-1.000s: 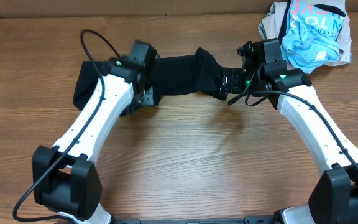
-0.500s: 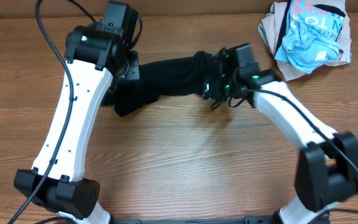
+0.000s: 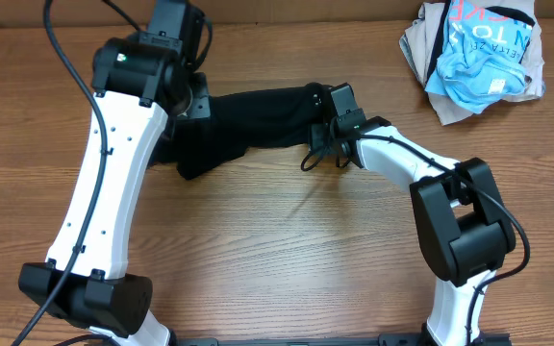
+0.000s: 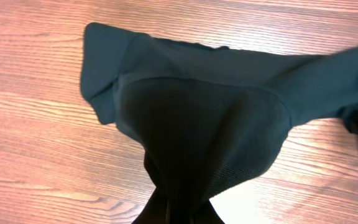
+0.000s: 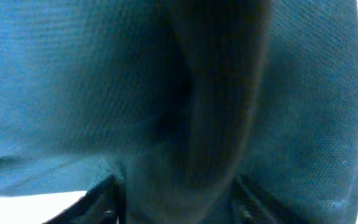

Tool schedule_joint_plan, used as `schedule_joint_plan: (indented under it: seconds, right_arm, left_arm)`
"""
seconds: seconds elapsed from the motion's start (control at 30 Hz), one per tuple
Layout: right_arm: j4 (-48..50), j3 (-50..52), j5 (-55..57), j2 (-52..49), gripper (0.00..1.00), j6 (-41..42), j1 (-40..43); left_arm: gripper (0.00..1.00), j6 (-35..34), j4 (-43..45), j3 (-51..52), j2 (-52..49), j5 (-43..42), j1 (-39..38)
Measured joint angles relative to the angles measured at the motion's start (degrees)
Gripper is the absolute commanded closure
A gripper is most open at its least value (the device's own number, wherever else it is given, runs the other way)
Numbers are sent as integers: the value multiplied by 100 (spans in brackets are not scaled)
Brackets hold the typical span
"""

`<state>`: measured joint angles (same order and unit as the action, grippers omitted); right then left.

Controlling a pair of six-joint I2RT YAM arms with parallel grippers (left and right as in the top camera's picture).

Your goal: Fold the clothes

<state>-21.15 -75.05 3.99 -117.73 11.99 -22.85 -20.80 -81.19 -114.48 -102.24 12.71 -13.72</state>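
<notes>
A black garment (image 3: 248, 125) lies stretched across the back of the wooden table, bunched at both ends. My left gripper (image 3: 192, 104) is shut on its left end; in the left wrist view the cloth (image 4: 197, 124) hangs from the jaws and spreads over the wood. My right gripper (image 3: 320, 120) is closing on the right end; the right wrist view is filled with dark cloth (image 5: 179, 93) between the fingers (image 5: 98, 199).
A pile of other clothes, white and light blue (image 3: 479, 53), lies at the back right corner. Bare wood (image 3: 287, 240) spreads across the front half of the table. The table's back edge runs just behind the left arm.
The left arm lifted and swung back-left, dragging the garment's left end. The right gripper moved left along the garment, its arm folding in toward the centre.
</notes>
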Motion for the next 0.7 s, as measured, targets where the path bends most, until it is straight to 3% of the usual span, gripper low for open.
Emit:
schedule_joint_plan:
  seconds: [0.13,0.3,0.7]
  right_arm:
    - [-116,0,245,26,96,197,85]
    - [-835,0,304,605,96,271,376]
    - [-3464,-389,173,4079,96,186,776]
  left_arm:
    - [96,0,44,-13,0,-2,223]
    - [96,0,39,-426,-7,-76,667]
    - [96,413,-1099,-2638,13,-131,1362]
